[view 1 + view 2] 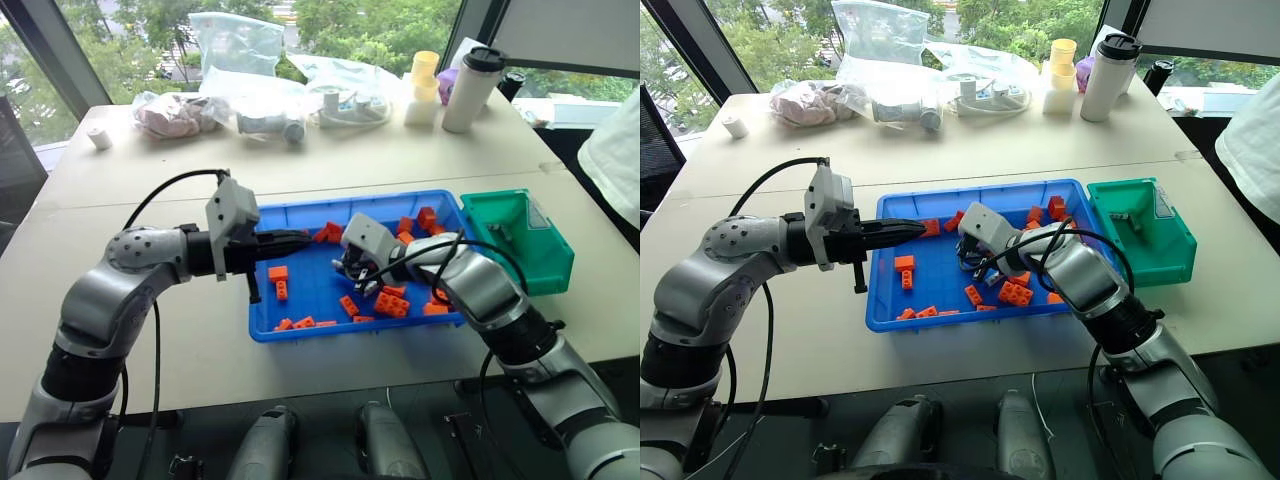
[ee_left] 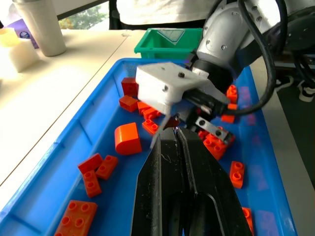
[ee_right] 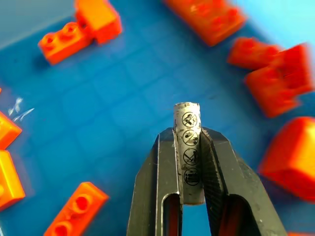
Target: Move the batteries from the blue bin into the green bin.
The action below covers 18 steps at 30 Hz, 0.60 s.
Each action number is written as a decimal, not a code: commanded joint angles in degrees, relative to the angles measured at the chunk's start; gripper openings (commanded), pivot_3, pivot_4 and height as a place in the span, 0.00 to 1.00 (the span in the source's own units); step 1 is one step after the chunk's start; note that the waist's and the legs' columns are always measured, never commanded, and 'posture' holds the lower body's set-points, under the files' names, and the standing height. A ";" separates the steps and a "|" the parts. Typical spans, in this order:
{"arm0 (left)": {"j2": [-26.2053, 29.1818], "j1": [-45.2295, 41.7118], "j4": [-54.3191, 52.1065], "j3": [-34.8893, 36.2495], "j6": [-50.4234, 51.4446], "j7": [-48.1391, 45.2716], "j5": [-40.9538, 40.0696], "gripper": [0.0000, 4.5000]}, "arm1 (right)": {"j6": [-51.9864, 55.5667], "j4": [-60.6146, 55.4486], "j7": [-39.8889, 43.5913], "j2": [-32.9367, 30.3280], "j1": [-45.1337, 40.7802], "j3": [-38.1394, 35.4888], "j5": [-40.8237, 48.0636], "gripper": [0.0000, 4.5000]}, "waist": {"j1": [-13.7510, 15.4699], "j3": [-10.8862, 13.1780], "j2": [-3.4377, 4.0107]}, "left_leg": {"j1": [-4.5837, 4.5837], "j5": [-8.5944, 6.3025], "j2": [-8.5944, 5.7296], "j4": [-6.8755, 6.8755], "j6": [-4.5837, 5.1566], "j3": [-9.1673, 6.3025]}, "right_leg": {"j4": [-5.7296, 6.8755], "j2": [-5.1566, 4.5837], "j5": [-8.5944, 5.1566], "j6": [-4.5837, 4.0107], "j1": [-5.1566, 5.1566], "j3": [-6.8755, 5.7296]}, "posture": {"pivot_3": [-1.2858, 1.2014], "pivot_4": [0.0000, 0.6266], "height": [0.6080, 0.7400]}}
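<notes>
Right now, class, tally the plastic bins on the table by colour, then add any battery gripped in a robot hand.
Bright-blue shallow plastic bin: 1
Teal-green deep plastic bin: 1
Silver-grey cylindrical battery gripped in the right hand: 1
Total: 3

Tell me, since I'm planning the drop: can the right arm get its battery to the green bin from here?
Probably yes. The right gripper is shut on the battery over the blue bin, and the green bin sits open-topped beside it on that arm's side, nothing between.
</notes>
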 commanded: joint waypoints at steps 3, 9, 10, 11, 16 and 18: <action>-0.10 -0.65 -0.32 0.03 -1.48 -0.51 0.35 0.00 | 3.71 -1.04 -1.80 -13.64 -1.00 -17.95 -0.27 0.01 | 0.77 0.00 0.00 | -0.02 -0.01 -0.02 -0.02 0.01 -0.01 | -0.08 -0.02 0.00 0.00 0.03 -0.03 | 0.52 0.24 1.00; -1.17 -1.66 1.81 -1.21 -2.87 -1.86 1.28 0.00 | 2.36 2.48 -1.54 -23.30 9.97 -25.37 -0.84 0.01 | 0.84 -0.01 -0.01 | 0.00 -0.02 0.01 -0.07 0.04 0.14 | -0.08 -0.02 -0.01 -0.01 0.03 0.02 | 0.52 0.24 1.00; -1.41 -1.84 2.09 -1.43 -3.10 -2.06 1.36 0.00 | 1.64 2.95 -1.39 -23.81 11.78 -26.10 -0.78 0.01 | 0.62 -0.01 0.02 | 0.02 -0.02 0.04 -0.05 0.04 0.18 | -0.06 0.00 0.00 -0.01 0.03 0.06 | 0.52 0.24 1.00; -1.61 -2.02 2.32 -1.61 -3.27 -2.20 1.42 0.00 | 0.95 3.30 -1.20 -24.04 13.26 -26.65 -0.66 0.01 | 0.44 -0.01 0.02 | 0.03 -0.02 0.04 -0.04 0.04 0.20 | -0.04 0.01 0.00 -0.01 0.03 0.09 | 0.52 0.24 1.00; -2.30 -2.98 3.09 -2.15 -3.95 -2.66 1.88 0.00 | 0.50 4.03 -0.48 -23.20 17.71 -29.08 1.26 0.45 | -0.19 -0.01 0.02 | 0.05 -0.02 0.04 -0.05 0.05 0.19 | -0.01 0.02 0.00 0.00 0.04 0.10 | 0.52 0.24 1.00; -2.39 -3.05 3.16 -2.14 -3.88 -2.81 2.03 0.00 | -0.24 2.75 -0.20 -23.61 18.22 -29.67 1.76 0.69 | -0.16 -0.01 0.02 | 0.05 -0.02 0.04 -0.04 0.05 0.18 | -0.02 0.02 0.00 0.00 0.04 0.10 | 0.52 0.24 1.00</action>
